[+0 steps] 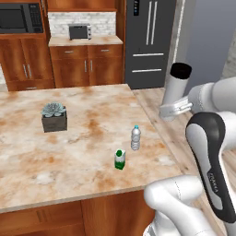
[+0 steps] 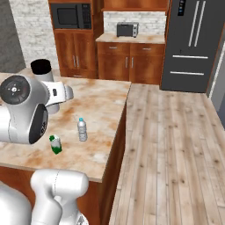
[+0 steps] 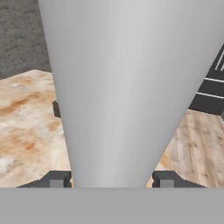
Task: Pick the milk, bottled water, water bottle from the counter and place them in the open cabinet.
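Above counter (image 1: 69, 152), claw (image 3: 111, 181) gripping water bottle (image 1: 175, 87)

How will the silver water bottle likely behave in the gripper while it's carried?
The water bottle looks rigid metal, so it shouldn't deform. Its smooth wall may slip between the fingertips. It is tall, tilted, and seemingly gripped low, so it may well pivot.

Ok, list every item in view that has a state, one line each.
water bottle: held in the claw, lifted off the counter, black cap on, leaning slightly.
claw: shut on the water bottle.
bottled water: upright on the counter, blue cap on.
milk: upright on the counter, closed.
fridge: doors shut.
low cupboards: doors shut.
microwave: door shut.
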Robot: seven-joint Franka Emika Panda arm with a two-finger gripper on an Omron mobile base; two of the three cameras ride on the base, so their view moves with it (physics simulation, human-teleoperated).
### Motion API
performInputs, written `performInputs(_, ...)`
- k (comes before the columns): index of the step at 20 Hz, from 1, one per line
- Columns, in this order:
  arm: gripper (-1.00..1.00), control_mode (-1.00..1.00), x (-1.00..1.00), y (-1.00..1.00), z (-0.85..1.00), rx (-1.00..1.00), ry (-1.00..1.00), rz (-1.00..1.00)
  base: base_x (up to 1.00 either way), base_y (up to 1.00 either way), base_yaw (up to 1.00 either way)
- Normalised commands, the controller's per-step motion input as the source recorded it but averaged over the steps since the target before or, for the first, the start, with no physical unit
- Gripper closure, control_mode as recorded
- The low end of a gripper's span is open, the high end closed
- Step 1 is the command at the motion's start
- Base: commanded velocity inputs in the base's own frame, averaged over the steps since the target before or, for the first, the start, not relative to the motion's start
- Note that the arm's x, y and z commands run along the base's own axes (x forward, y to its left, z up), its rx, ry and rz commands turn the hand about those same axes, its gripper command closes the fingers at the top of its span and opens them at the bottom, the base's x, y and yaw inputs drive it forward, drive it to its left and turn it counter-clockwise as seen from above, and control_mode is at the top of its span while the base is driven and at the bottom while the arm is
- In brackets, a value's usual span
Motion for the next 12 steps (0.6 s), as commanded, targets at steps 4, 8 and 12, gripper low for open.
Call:
performInputs(4,1.00,-1.00,-0.01,0.00,0.00,0.00,0.00,-0.08,0.00,0.00,0.00)
performInputs(8,1.00,-1.00,-0.02,-0.02,0.00,0.00,0.00,-0.08,0.00,0.00,0.00)
performInputs(12,1.00,-1.00,-0.02,-0.01,0.00,0.00,0.00,-0.06,0.00,0.00,0.00)
